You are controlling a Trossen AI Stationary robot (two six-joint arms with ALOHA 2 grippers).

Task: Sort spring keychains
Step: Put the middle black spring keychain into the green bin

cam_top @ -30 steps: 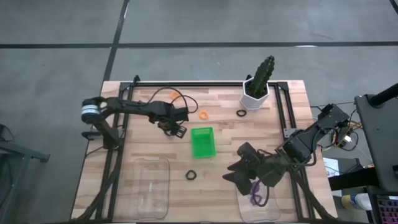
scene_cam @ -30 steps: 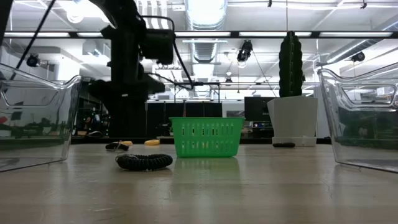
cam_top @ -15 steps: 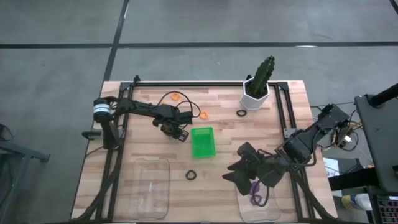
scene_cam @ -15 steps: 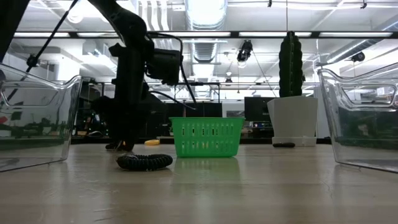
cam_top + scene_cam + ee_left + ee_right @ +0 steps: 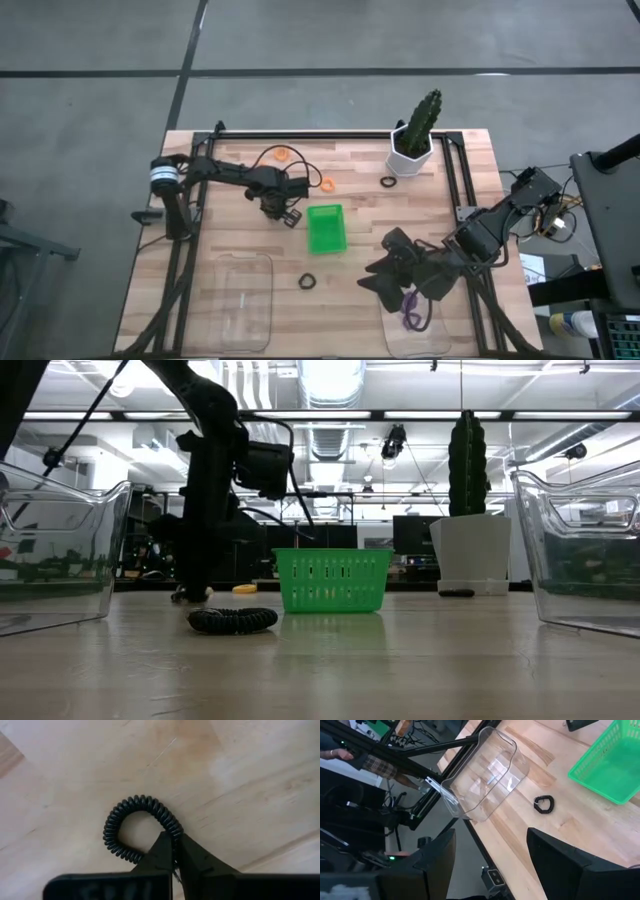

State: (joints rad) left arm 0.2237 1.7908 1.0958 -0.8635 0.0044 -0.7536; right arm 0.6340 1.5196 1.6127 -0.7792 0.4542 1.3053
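My left gripper points down at the table left of the green tray. It is shut on a black spring keychain that lies flat on the wood. My right gripper hangs open above the right clear container, which holds a purple keychain. Loose on the table lie three orange keychains, a black one by the pot and another black one near the front. My left gripper pinches the black ring's coil between its two fingertips, at one spot on the loop's side. The fingers come from above, pointing down. The ring lies flat on the table, and the fingers hide part of it.
A potted cactus stands at the far right. An empty clear container sits at the near left. The low view shows the near black keychain in front of the tray. A person's sleeve shows beyond the table.
My left gripper has come down to the table beside the green tray and has shut on the black keychain, which lies where it was. My right arm has kept still.
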